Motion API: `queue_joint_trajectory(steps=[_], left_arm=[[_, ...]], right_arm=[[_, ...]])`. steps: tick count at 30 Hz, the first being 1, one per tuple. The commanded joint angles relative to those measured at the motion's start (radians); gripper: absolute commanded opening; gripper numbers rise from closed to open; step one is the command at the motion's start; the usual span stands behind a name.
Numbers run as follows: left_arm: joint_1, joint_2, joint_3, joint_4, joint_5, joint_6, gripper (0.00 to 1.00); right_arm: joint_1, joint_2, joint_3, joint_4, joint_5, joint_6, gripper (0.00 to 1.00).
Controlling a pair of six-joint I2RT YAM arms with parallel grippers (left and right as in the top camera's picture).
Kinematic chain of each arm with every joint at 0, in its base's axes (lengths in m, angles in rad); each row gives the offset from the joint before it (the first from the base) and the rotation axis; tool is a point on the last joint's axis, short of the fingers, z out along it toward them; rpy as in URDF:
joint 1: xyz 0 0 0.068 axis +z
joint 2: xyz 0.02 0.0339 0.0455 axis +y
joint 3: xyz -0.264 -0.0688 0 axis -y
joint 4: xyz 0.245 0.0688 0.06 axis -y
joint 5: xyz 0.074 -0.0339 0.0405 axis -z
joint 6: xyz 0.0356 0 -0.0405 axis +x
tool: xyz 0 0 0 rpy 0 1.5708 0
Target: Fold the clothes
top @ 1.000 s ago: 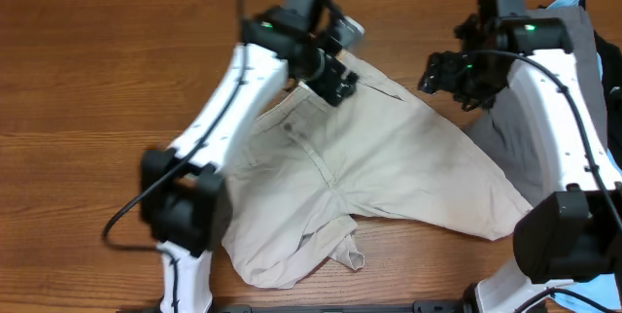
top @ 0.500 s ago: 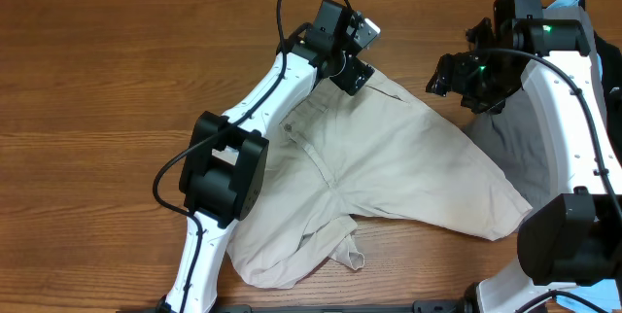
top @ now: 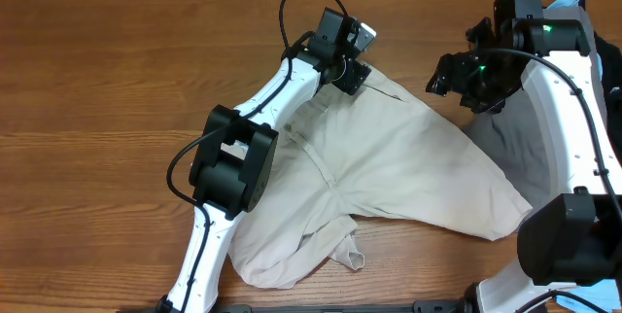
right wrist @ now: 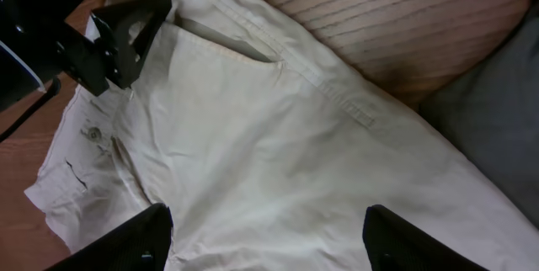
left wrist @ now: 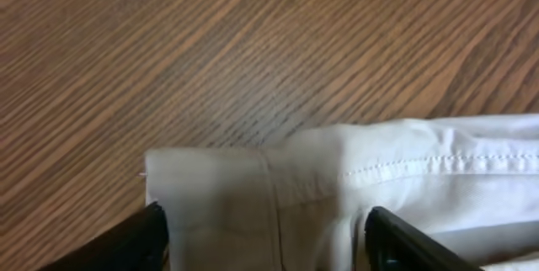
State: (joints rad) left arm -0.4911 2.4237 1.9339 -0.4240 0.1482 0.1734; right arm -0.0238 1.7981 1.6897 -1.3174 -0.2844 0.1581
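The pale beige khaki shorts point(top: 408, 167) lie spread across the middle of the table, waistband toward the far left. My left gripper point(top: 354, 71) is at the waistband's far corner. In the left wrist view it point(left wrist: 265, 250) is open, with the waistband corner point(left wrist: 210, 183) between its fingers. My right gripper point(top: 449, 75) hovers near the shorts' far right edge. In the right wrist view it point(right wrist: 269, 246) is open and empty above the beige cloth point(right wrist: 278, 145). The left gripper also shows there point(right wrist: 126, 31).
Grey shorts point(top: 515, 153) lie at the right under my right arm and also show in the right wrist view point(right wrist: 497, 111). A light-blue garment point(top: 569, 2) and a black one point(top: 614, 70) sit at the far right edge. Bare wood table point(top: 97, 89) lies to the left.
My left arm has swung right and reached farther, bringing its gripper to the waistband's far corner. My right arm has barely moved. The shorts lie as before.
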Motion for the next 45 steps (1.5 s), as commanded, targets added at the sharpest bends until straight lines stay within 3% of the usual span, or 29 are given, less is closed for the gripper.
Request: queue_joint_trajectory(steps=[1, 5, 7, 9, 10, 17, 21, 26, 32, 34, 36, 37, 39, 45], left_arm=[[-0.005, 0.01, 0.021, 0.011, 0.0, -0.053, 0.63], [-0.005, 0.031, 0.02, 0.018, 0.002, -0.055, 0.58], [-0.006, 0.051, 0.02, 0.017, -0.008, -0.071, 0.36], [-0.003, 0.056, 0.02, 0.016, -0.047, -0.099, 0.07], [0.002, 0.056, 0.02, 0.018, -0.069, -0.121, 0.04], [0.061, 0.02, 0.077, -0.006, -0.196, -0.188, 0.04], [0.138, -0.017, 0.25, -0.109, -0.264, -0.207, 0.04], [0.238, -0.023, 0.477, -0.257, -0.263, -0.208, 0.04], [0.329, -0.023, 0.55, -0.315, -0.263, -0.208, 0.05], [0.348, -0.023, 0.55, -0.33, -0.263, -0.207, 0.14], [0.357, -0.023, 0.55, -0.352, -0.263, -0.207, 0.46], [0.363, -0.023, 0.55, -0.374, -0.263, -0.203, 0.83], [0.367, -0.023, 0.551, -0.417, -0.264, -0.199, 0.98], [0.367, -0.085, 0.551, -0.646, -0.253, -0.235, 1.0]], right_arm=[[0.004, -0.035, 0.018, -0.001, -0.006, -0.008, 0.73], [0.004, -0.035, 0.018, -0.001, -0.006, -0.008, 0.73], [0.004, -0.035, 0.018, 0.0, -0.006, -0.008, 0.73], [0.004, -0.035, 0.018, 0.001, -0.005, -0.009, 0.73], [0.004, -0.035, 0.018, 0.002, -0.005, -0.009, 0.73], [0.004, -0.035, 0.018, 0.034, -0.006, -0.008, 0.74], [0.004, -0.034, 0.018, 0.047, -0.005, -0.008, 0.74], [0.004, -0.034, 0.018, 0.095, -0.006, -0.008, 0.75], [0.037, -0.024, 0.017, 0.143, -0.006, -0.008, 0.75], [0.05, -0.017, 0.016, 0.15, -0.006, -0.008, 0.78], [0.064, -0.01, 0.016, 0.156, -0.006, -0.007, 0.78], [0.074, -0.006, 0.016, 0.163, -0.006, -0.003, 0.79], [0.09, -0.004, 0.016, 0.165, -0.006, 0.004, 0.79], [0.156, -0.004, -0.021, 0.131, -0.006, 0.053, 0.77]])
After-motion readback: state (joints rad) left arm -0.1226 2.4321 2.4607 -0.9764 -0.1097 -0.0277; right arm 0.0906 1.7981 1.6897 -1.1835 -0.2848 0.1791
